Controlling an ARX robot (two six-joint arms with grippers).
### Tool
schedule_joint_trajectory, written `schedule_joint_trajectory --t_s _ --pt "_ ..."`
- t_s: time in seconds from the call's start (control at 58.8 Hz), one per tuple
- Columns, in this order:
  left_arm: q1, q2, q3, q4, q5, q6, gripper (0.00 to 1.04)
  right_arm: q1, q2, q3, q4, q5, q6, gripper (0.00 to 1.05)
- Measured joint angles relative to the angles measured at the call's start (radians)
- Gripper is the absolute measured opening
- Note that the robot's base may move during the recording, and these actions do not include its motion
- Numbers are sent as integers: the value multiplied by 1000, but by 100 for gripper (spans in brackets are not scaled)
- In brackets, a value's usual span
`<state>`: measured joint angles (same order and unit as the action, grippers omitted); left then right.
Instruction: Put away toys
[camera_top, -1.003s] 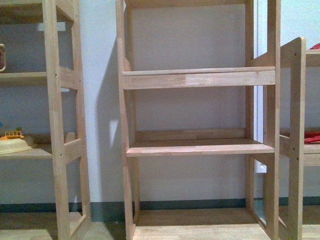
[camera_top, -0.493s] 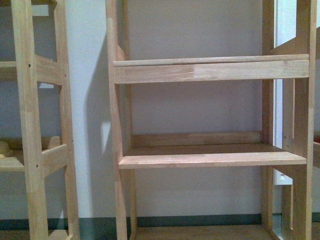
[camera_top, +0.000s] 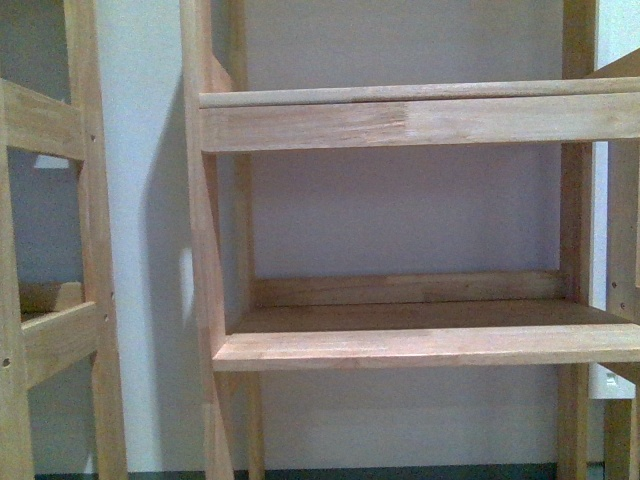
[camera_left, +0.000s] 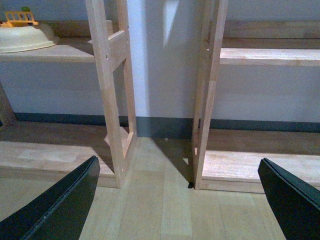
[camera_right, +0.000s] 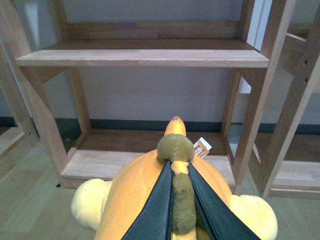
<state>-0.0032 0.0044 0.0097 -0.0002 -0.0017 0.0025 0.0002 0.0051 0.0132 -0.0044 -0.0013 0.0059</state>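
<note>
Clearly, the orange-yellow plush animal (camera_right: 135, 195) hangs in the right gripper (camera_right: 180, 170), whose 2 fingers are pinched together on the olive-brown nub (camera_right: 175, 147) along its back. It faces the wooden shelf unit (camera_top: 420, 345) and is not yet on any shelf. It looks light, soft and squashy, neither fragile nor slippery, though a pinch on 1 nub probably lets the body sag and swing. A deeper hold across the rounded body would likely be steadier. The left gripper (camera_left: 179, 165) is spread wide with nothing between its fingers, low over the floor (camera_left: 160, 210).
</note>
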Motion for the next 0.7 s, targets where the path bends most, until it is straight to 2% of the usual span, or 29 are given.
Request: schedule_joint_trajectory --t_s 0.697 --pt "0 0 0 0 0 0 99 0 0 0 0 0 0 6"
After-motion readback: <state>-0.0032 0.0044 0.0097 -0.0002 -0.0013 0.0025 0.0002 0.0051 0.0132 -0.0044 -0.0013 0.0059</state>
